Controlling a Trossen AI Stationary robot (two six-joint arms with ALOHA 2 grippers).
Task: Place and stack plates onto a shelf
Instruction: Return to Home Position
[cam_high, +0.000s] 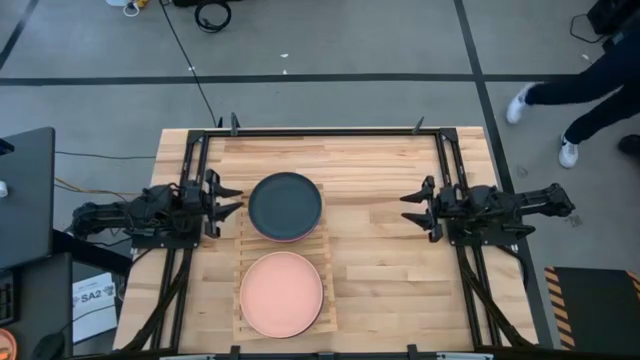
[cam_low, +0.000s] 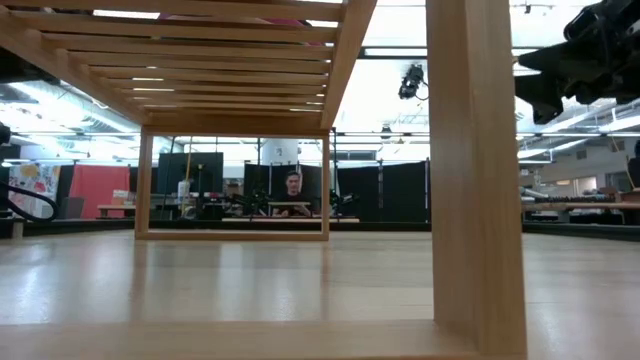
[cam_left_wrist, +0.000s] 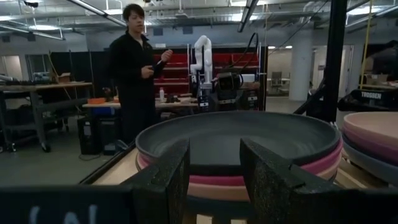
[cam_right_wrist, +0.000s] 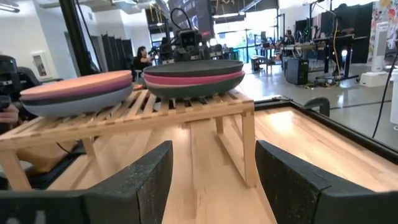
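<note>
Shelf (cam_high: 328, 250) — between left end effector (cam_high: 230, 200), right end effector (cam_high: 412, 205)

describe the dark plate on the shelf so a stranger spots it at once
On the plank table, find the slatted wooden shelf at its middle, holding two plate stacks. The dark grey plate tops the stack lying between the left gripper and the right gripper, both open. Its neighbour stack is topped by a salmon pink plate.

Pink plate (cam_right_wrist: 193, 79) mostly hidden under grey plate (cam_right_wrist: 193, 67)
</note>
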